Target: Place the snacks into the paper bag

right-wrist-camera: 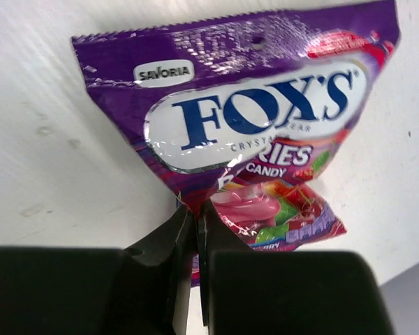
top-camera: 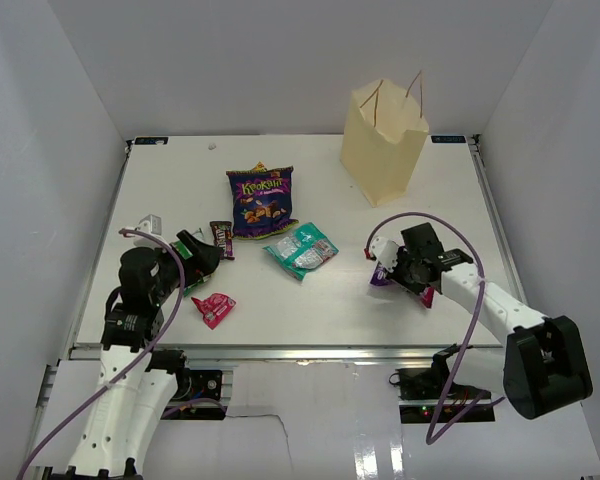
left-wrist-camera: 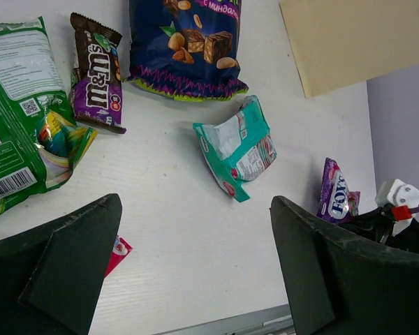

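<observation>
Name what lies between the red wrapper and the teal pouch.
Nothing; the top view shows only bare table between the red wrapper and the teal pouch.

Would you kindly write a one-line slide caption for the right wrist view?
Right gripper shut on the middle of a purple candy bag, white table behind.

On the table (top-camera: 430,290), the paper bag (top-camera: 383,140) stands right-behind the chip bag (top-camera: 261,200); the pouch (top-camera: 301,250) lies just before it, the chocolate pack (top-camera: 221,239) before-left.

Cream paper bag (top-camera: 384,140) upright far right, purple chip bag (top-camera: 261,200) flat mid-surface, teal pouch (top-camera: 301,250) just beside, red wrapper (top-camera: 214,309) near left, Fox's candy bag (right-wrist-camera: 251,139) pinched in right jaws
</observation>
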You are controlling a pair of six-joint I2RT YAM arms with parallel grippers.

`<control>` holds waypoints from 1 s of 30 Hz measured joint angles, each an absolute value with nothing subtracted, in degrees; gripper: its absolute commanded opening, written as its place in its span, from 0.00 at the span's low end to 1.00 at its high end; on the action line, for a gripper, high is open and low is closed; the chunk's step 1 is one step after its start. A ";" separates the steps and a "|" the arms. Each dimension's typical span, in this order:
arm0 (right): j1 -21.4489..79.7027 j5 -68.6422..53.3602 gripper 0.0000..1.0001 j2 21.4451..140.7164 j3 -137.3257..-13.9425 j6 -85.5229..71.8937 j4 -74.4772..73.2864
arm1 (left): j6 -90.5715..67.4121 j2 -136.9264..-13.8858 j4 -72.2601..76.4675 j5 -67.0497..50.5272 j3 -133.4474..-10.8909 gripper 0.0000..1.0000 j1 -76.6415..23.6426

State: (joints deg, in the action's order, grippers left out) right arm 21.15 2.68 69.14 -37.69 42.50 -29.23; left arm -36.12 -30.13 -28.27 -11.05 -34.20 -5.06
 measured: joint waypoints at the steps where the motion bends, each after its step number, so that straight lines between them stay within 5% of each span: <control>1: 20.99 0.99 0.08 68.01 -37.74 42.48 -29.78 | -36.25 -30.35 -28.25 -11.38 -34.17 0.98 -5.06; 7: 15.44 -14.04 0.08 62.67 -44.25 43.64 -37.76 | -36.51 -32.47 -27.64 -14.15 -34.04 0.98 -5.06; 13: 9.54 -30.33 0.08 64.64 -66.50 42.30 -42.39 | -36.56 -34.09 -26.46 -17.15 -32.88 0.98 -5.06; 24: 2.90 -42.28 0.08 92.23 -116.60 15.92 -31.31 | -36.93 -34.68 -24.75 -20.10 -32.32 0.98 -5.06; 30: 1.58 -39.05 0.08 103.81 -125.95 4.01 -22.31 | -36.95 -35.05 -24.75 -20.93 -32.18 0.98 -5.06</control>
